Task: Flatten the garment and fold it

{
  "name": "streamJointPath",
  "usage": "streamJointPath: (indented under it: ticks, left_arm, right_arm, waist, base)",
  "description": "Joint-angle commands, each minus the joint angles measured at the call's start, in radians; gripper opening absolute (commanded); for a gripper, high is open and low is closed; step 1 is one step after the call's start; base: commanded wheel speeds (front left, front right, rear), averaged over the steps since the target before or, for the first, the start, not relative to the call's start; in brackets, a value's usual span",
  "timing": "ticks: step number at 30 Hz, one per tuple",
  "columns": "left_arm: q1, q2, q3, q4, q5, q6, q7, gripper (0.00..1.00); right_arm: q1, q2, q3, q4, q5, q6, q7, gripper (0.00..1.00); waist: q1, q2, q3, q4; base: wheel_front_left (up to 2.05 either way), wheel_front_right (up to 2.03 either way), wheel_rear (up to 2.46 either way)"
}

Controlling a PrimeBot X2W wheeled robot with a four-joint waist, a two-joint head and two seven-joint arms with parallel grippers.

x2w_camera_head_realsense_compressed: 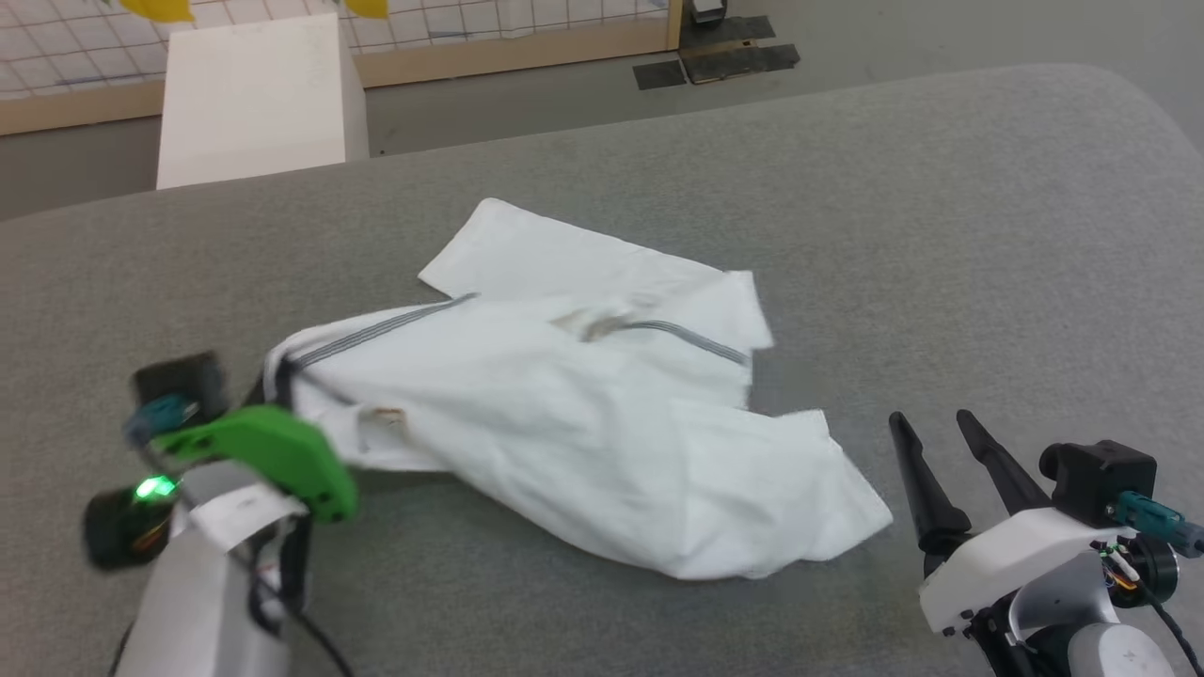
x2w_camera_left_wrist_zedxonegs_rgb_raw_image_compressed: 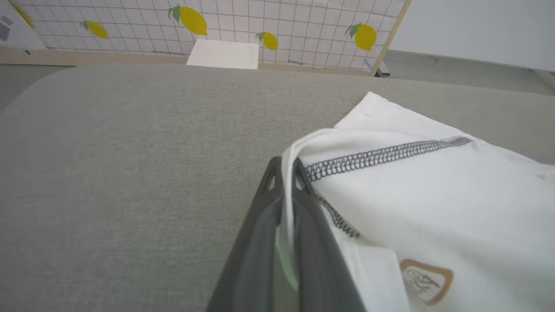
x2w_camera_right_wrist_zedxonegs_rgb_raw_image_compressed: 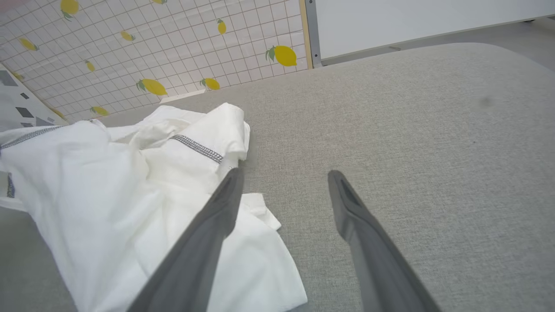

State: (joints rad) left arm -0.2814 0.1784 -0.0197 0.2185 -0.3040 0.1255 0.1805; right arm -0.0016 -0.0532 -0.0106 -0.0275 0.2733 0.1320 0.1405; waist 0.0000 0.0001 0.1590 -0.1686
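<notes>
Grey fabric-covered work surface (x2w_camera_head_realsense_compressed: 988, 235): broad, with rounded far corners. It carries the garment left of its middle in the head view.

Background wall panel (x2w_camera_right_wrist_zedxonegs_rgb_raw_image_compressed: 182, 39): white grid printed with yellow lemons, with a wooden strip along its foot.

Garment (x2w_camera_head_realsense_compressed: 564, 423): white thin-fabric shirt, lying crumpled and partly doubled over on the surface. One flat rectangular part reaches toward the far edge. A rumpled corner spreads toward the right gripper.

White box (x2w_camera_head_realsense_compressed: 259, 94): stands beyond the far edge of the surface, in front of the wall panel, well apart from the garment.

Left gripper (x2w_camera_left_wrist_zedxonegs_rgb_raw_image_compressed: 286, 169): fingers pressed together on a fold at the garment's left end, with white cloth running up between them. A green part sits on the wrist.

Right gripper (x2w_camera_head_realsense_compressed: 929, 418): fingers spread with nothing between them, just beside the garment's right corner. In the right wrist view one finger overlaps the cloth; whether it touches cannot be told.

Contrast stitching (x2w_camera_left_wrist_zedxonegs_rgb_raw_image_compressed: 381, 156): a dark grey dotted line along a seam, starting right beside the left gripper's fingertips.

Label (x2w_camera_left_wrist_zedxonegs_rgb_raw_image_compressed: 427, 279): small, with a yellowish-brown border, on the cloth near the left gripper.
</notes>
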Motion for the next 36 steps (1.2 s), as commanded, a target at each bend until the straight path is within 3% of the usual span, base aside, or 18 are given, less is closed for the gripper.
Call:
streamJointPath:
  ticks: [1,6,9,10,11,12,17,21,25,33,34,35,36]
  left_arm:
    - [0.050,0.020,0.038,-0.021,-0.019,0.024,-0.015,0.00]
    - [0.193,0.029,0.125,-0.078,-0.055,0.085,0.000,0.00]
    - [0.269,0.007,0.130,-0.087,-0.090,0.086,0.048,0.00]
    - [0.283,-0.002,0.128,-0.088,-0.107,0.077,0.057,0.27]
    - [0.295,-0.012,0.122,-0.090,-0.123,0.061,0.061,0.90]
    - [0.300,-0.023,0.121,-0.095,-0.138,0.047,0.050,1.00]
    - [0.286,-0.081,0.111,-0.145,-0.175,-0.045,-0.195,1.00]
    - [0.261,-0.095,0.069,-0.136,-0.130,-0.078,-0.358,1.00]
    - [0.225,-0.102,0.043,-0.126,-0.089,-0.089,-0.421,1.00]
    - [0.175,-0.113,0.027,-0.086,-0.075,-0.109,-0.440,1.00]
    - [0.173,-0.114,0.027,-0.081,-0.074,-0.110,-0.441,1.00]
    - [0.171,-0.115,0.027,-0.075,-0.073,-0.112,-0.441,1.00]
    - [0.170,-0.116,0.027,-0.070,-0.072,-0.113,-0.441,1.00]
  right_arm:
    - [-0.013,0.003,-0.002,-0.004,-0.001,-0.001,-0.003,1.00]
    - [-0.009,0.003,-0.008,-0.007,-0.003,-0.001,0.004,1.00]
    - [-0.009,0.003,-0.006,-0.007,-0.006,-0.001,0.012,1.00]
    - [-0.010,0.003,-0.005,-0.007,-0.007,-0.001,0.014,1.00]
    - [-0.011,0.003,-0.004,-0.008,-0.010,-0.001,0.016,1.00]
    - [-0.013,0.003,-0.001,-0.009,-0.013,-0.001,0.018,1.00]
    - [-0.037,0.003,0.028,-0.010,-0.036,-0.001,0.034,1.00]
    - [-0.069,0.003,0.068,0.030,-0.078,-0.001,0.105,1.00]
    - [-0.109,0.002,0.129,0.096,-0.106,-0.001,0.249,1.00]
    - [-0.169,-0.012,0.197,0.210,-0.121,-0.001,0.499,1.00]
    - [-0.172,-0.013,0.199,0.216,-0.121,-0.001,0.512,0.70]
    - [-0.175,-0.016,0.199,0.224,-0.122,-0.001,0.523,0.21]
    - [-0.175,-0.020,0.192,0.227,-0.125,-0.001,0.523,0.00]
  waist:
    - [0.0000,-0.0001,-0.006,0.021]
    - [0.0000,-0.0001,-0.012,0.062]
    - [0.0000,-0.0001,-0.014,0.087]
    - [0.0000,-0.0001,-0.014,0.093]
    - [0.0000,-0.0001,-0.016,0.102]
    - [0.0000,-0.0001,-0.016,0.107]
    - [0.0000,-0.0001,-0.010,0.137]
    - [0.0000,-0.0001,0.011,0.161]
    - [0.0000,-0.0001,0.037,0.183]
    - [0.0000,-0.0001,0.080,0.209]
    - [0.0000,-0.0001,0.082,0.210]
    - [0.0000,-0.0001,0.081,0.210]
    - [0.0000,-0.0001,0.079,0.211]
  base:
    - [0.00,0.00,0.00]
    - [0.00,0.00,0.00]
    - [0.00,0.00,0.00]
    - [0.00,0.00,0.00]
    - [0.00,0.00,0.00]
    - [0.00,0.00,0.00]
    - [0.00,0.00,0.00]
    - [0.00,0.00,0.00]
    - [0.00,0.00,0.00]
    - [0.00,0.00,0.00]
    - [0.00,0.00,0.00]
    - [0.00,0.00,0.00]
    - [0.00,0.00,0.00]
